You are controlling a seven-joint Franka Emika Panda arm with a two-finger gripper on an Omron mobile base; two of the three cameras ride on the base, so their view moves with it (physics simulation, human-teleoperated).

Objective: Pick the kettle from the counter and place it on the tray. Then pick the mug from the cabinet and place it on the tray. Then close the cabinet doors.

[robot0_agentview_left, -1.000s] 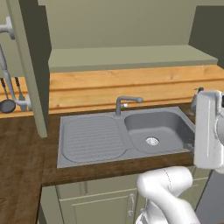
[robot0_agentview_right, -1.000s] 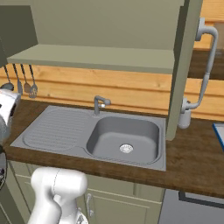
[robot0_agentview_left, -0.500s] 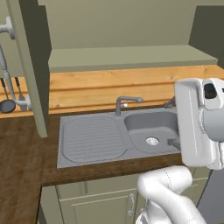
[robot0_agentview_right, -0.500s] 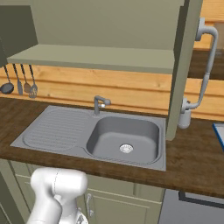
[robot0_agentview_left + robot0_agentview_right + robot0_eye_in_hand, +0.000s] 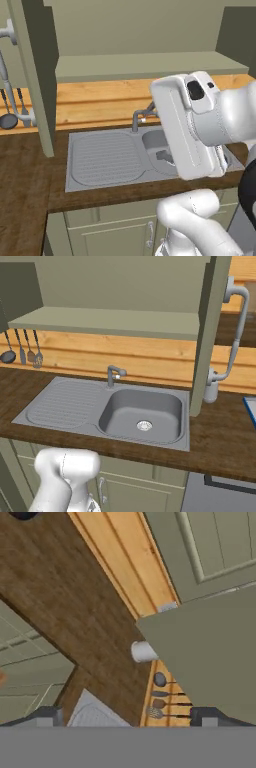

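The white robot arm (image 5: 210, 125) has been swung across in the left base view. A second ago it was at the right edge of the frame. Now it is seen big and close, right of the middle. The rest of the scene has stayed in place, so the base has not been driven.

At the bottom of the hand view the gripper (image 5: 127, 716) is seen with its two dark tips set wide apart, and nothing is held between them.

Behind the arm, the dark brown wood-grain counter (image 5: 22, 175) and the grey steel sink (image 5: 100, 160) are seen. Above them, the pale shelf (image 5: 150, 65) of the olive-grey wall cabinet is seen bare, and both olive-grey panelled doors are left open: one at the upper left of the left base view (image 5: 35, 75), one at the upper right of the right base view (image 5: 210, 331).

From this it is judged that door closing is the step left, and that the arm is being turned toward the left door.

A blue rim at the right edge of the right base view is likely the flat tray (image 5: 250, 406). The hand view gives a close look at a door, a white handle end (image 5: 144, 651) and hanging spoons (image 5: 159, 697). Where the kettle and the mug lie cannot be told.
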